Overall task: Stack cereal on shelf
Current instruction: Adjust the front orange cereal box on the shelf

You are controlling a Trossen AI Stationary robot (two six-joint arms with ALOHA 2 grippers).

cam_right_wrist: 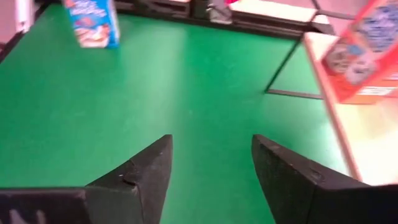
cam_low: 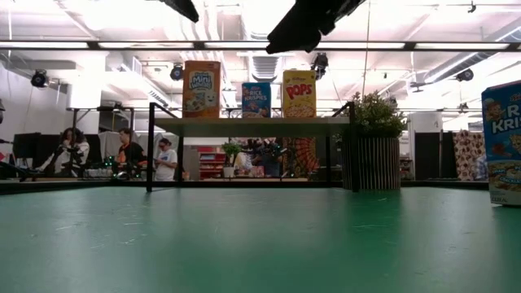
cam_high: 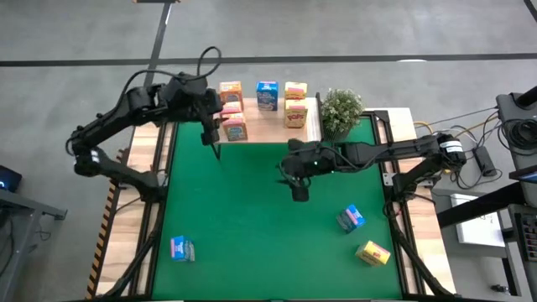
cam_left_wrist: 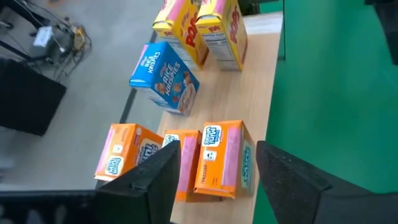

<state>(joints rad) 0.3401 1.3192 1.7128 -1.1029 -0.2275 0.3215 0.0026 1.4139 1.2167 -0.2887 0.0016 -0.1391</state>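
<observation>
On the shelf (cam_high: 270, 130) at the green mat's (cam_high: 252, 218) far edge stand three orange-pink boxes (cam_high: 232, 126), one blue Rice Krispies box (cam_high: 267, 96) and two yellow Pops boxes (cam_high: 294, 102), beside a potted plant (cam_high: 340, 112), with open board left at the shelf's front. Away from the shelf, a blue box (cam_high: 182, 249), another blue box (cam_high: 351, 218) and a yellow box (cam_high: 372, 252) lie scattered near the mat's front, and the low view crops one blue box. The left gripper (cam_high: 212, 134) hangs spread and empty at the shelf's left front, over the nearest orange-pink box, and the right gripper (cam_high: 299, 191) hangs spread and empty over bare mat out from the shelf.
</observation>
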